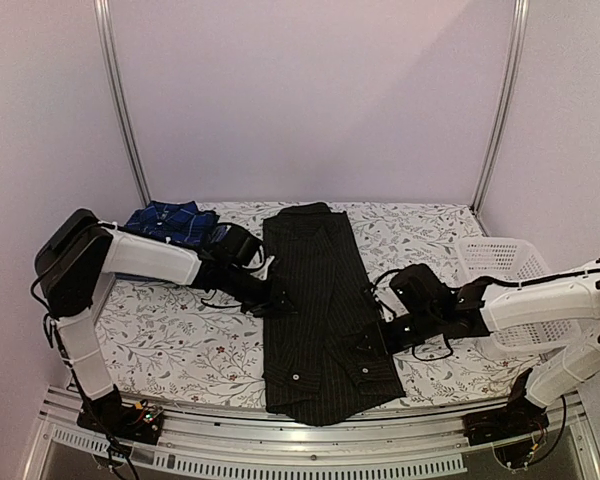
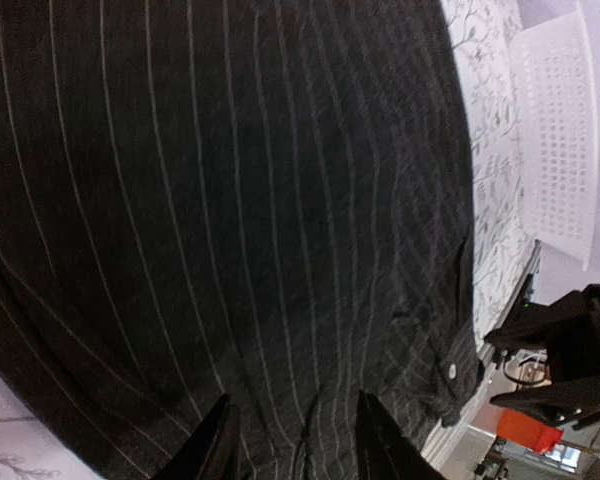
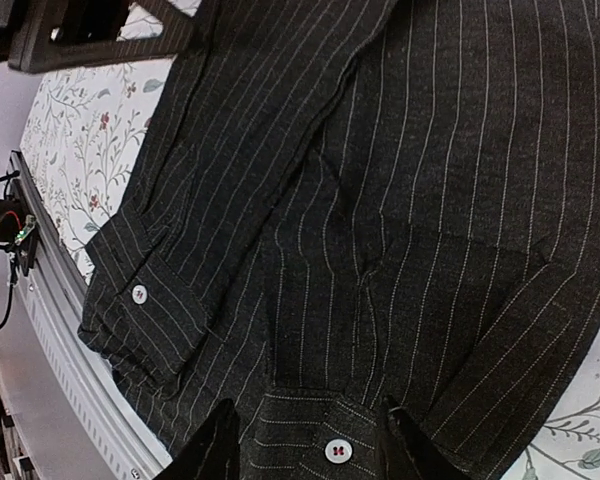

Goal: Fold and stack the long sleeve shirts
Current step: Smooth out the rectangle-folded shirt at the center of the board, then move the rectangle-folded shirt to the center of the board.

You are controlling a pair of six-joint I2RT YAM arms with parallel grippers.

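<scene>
At the left claw: parted midway, gripping nothing, poised on the left edge of the black pinstriped shirt. Same at the right claw: parted, nothing pinched, low over a buttoned cuff on the right edge. Lying lengthwise down the middle of the table, sleeves tucked in, well apart from the plaid shirt at back left. Risky from here: could pinch only the top layer, or close unevenly side to side, dragging the fold askew or springing a sleeve loose.
</scene>
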